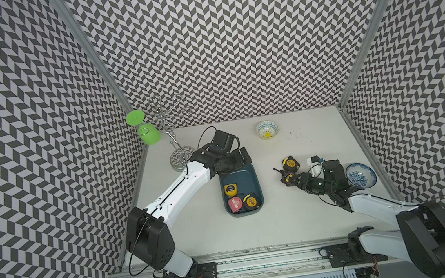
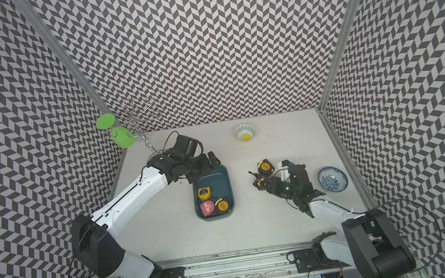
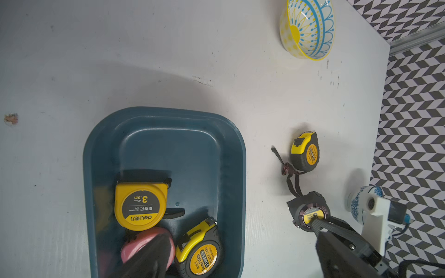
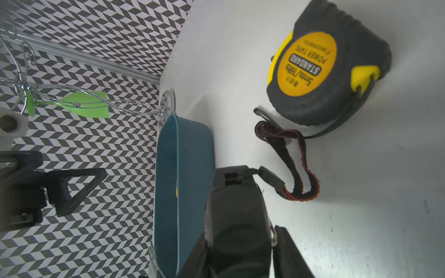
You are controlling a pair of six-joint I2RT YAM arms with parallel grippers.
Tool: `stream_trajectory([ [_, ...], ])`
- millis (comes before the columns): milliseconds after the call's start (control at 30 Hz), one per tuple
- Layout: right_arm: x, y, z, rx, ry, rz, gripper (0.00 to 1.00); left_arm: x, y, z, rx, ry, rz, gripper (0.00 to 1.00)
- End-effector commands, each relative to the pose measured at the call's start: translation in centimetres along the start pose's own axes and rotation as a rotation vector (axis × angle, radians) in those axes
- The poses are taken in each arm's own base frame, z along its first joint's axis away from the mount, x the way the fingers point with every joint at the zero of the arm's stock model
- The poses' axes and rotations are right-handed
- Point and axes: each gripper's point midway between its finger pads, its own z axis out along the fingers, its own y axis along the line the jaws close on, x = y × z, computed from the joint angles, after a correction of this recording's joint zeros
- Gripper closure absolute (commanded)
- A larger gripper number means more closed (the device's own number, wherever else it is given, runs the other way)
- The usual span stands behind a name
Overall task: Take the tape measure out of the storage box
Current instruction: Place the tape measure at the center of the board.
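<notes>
where the right gripper (image 1: 290, 179) clamps it, the tape measure (image 3: 303, 210) is outside the storage box (image 1: 247, 179), on edge, long axis apparently along the jaws, strap (image 4: 269, 132) toward a loose tape measure (image 1: 290, 163); release could topple it or tangle straps. beyond, the left gripper (image 1: 238, 159) hangs open over the box's far end.

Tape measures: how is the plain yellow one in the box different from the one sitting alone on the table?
The yellow tape sits inside the box; the table tape is out on the table. The yellow tape has a yellow case with a dark label; the table tape has a mostly black case with an orange label. Both mix yellow and black and have a round label.
</notes>
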Motion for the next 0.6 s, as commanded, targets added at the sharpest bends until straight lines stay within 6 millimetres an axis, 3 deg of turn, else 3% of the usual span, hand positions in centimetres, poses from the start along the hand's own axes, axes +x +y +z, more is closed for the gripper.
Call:
stream_trajectory([
  [0, 0.4, -0.8, -0.1, -0.007, 0.017, -0.01, 0.89, -0.4, -0.5, -0.7, 0.021, -0.027, 0.021, 0.0],
  [300, 1.2, -3.6, -0.4, 0.07, 0.041, 0.048, 0.87, 0.4, 0.5, -0.1, -0.005, -0.005, 0.019, 0.0],
  [567, 1.6, -4.8, -0.6, 0.149, 0.061, 0.072, 0.49, 0.7, 1.1, 0.0, -0.025, 0.002, 0.021, 0.0],
])
